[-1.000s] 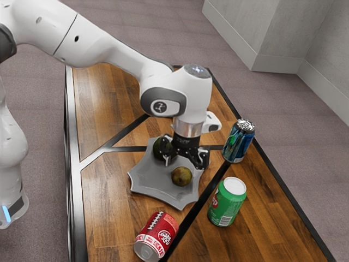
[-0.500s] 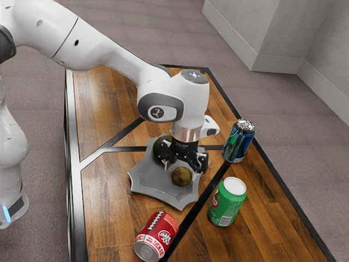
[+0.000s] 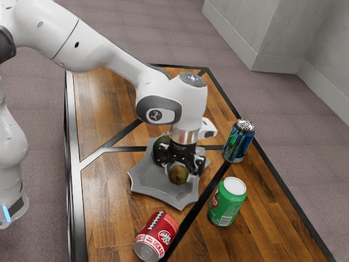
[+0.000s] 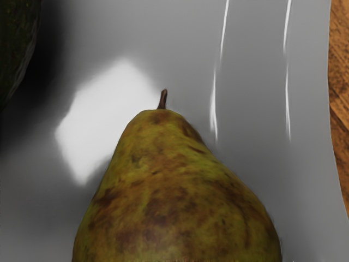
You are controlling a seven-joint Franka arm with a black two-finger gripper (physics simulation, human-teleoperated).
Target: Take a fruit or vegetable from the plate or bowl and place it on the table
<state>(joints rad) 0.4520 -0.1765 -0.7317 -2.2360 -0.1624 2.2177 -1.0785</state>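
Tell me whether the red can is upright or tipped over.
Tipped over: the red can lies on its side, its silver end facing the exterior camera.

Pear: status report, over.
Gripper low at the pear, over the gray dish. Grip unconfirmed. Dark green fruit nearby, might crowd the lift.

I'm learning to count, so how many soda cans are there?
3. In the exterior view, a red can is near the bottom edge, a green can to the view's right of it, and a blue can beyond the green one. The arm might hide more.
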